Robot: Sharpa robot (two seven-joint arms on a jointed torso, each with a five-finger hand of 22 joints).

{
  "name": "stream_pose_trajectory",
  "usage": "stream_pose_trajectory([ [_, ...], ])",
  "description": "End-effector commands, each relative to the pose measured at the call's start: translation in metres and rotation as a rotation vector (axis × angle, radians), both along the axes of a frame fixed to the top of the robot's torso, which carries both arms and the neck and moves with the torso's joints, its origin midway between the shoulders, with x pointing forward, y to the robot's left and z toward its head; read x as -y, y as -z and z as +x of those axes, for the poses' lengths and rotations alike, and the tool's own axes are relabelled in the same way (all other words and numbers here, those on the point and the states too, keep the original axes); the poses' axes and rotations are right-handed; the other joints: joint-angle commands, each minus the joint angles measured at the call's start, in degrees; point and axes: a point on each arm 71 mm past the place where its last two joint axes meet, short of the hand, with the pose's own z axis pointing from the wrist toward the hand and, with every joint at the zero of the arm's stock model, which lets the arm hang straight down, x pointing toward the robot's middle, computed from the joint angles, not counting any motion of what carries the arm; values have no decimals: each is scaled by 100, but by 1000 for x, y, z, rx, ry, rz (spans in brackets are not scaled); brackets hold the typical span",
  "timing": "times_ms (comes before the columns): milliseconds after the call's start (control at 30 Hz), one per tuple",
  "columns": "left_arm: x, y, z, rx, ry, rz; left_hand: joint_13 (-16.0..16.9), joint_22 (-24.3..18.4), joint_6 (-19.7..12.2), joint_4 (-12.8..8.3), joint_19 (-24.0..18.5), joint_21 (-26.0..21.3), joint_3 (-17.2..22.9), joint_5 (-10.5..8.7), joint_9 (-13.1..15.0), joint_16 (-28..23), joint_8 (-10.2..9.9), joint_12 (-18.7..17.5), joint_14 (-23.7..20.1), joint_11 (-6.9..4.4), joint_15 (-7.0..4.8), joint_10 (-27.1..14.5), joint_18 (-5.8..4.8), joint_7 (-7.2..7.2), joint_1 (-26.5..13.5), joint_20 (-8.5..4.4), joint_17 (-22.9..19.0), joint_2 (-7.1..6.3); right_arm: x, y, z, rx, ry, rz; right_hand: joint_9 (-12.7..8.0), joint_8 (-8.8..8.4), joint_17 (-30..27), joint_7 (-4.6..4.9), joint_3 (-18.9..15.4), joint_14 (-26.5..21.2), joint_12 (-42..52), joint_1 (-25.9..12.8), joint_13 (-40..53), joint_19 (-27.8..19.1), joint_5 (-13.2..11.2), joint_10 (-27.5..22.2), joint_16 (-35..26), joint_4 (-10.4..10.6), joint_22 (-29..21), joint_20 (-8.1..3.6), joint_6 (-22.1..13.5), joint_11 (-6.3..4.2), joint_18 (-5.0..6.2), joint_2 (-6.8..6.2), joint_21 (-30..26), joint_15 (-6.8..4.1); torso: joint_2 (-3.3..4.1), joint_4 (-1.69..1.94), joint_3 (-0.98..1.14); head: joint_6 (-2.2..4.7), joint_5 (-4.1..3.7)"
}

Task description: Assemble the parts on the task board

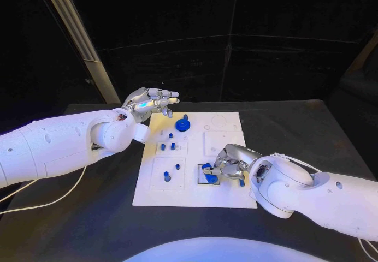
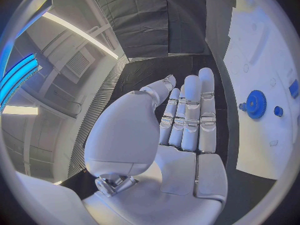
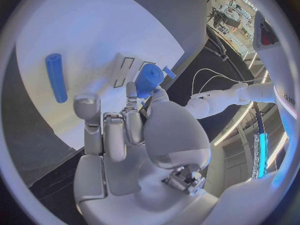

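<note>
Right hand [image 1: 228, 164] grips a blue part [image 1: 207, 168] at the board's [image 1: 158, 197] near slot, gear [image 1: 183, 125] and pegs already seated, while left hand [image 1: 153, 101] hovers open beyond the board's far corner.

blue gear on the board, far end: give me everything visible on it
The blue gear is a round toothed disc, plastic by its look, lying flat on the white task board near its far edge. A short blue stub rises at its far edge; the left wrist view shows fine teeth round the rim. A small blue part lies apart beside it. Nothing grips it: the left hand hangs clear, fingers extended and empty.
</note>
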Motion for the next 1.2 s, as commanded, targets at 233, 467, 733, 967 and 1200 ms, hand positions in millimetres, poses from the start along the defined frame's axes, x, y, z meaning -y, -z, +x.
stream_pose_trajectory([
  [233,3,-1,0,1,16,-11,-8,-6,-51,-52,26,-20,0,30,-3,-15,2,34,-30,3,-1,-48,75,21,45,-3,-13,-4,-9,5,4,-23,-14,-57,24,0,1112,36,-72,525,-50,-98,19,-21,-67,-9,16,-6,-26,-35,-14,-29,-110,0,9,-30,4,0,4,-4,17],
  [467,4,-1,0,1,17,-11,-8,-6,-51,-52,26,-20,0,30,-3,-15,2,34,-30,3,-1,-48,75,21,45,-3,-13,-4,-14,5,8,11,-11,-73,55,-1,1086,37,-132,519,-109,-139,-25,-42,-154,-31,3,-8,-67,-36,-26,-29,-104,-9,-16,-30,6,6,5,-10,17],
  [733,3,-1,1,0,15,-10,-8,-6,-51,-52,26,-20,0,30,-3,-15,2,34,-30,3,-1,-48,75,21,45,-3,-13,-4,-16,3,9,47,-11,-74,216,-4,1018,45,-548,504,-284,-858,-129,-88,-1653,-76,-35,2,-178,-31,-73,-16,-88,-57,-99,-24,-1,-11,9,-19,32],
  [967,3,-1,1,0,15,-10,-8,-6,-51,-52,26,-20,0,30,-3,-15,2,34,-30,3,-1,-48,75,21,45,-3,-13,-4,-15,-1,4,61,-34,-56,282,2,1048,39,-526,511,-293,-1070,-116,-69,-1623,-58,-24,-16,-151,-32,-66,-24,-92,-41,-92,-27,0,-10,15,-25,31],
  [1200,2,-1,1,-2,14,-9,-8,-6,-51,-52,26,-20,0,30,-3,-15,2,34,-30,3,-1,-48,75,21,45,-3,-13,-4,-13,-4,-1,61,-62,-48,388,43,1082,13,-380,519,-228,-338,-23,-51,-1315,-10,-11,-274,-125,-47,-25,-47,-95,-159,-87,-44,-3,-10,15,-25,30],
])
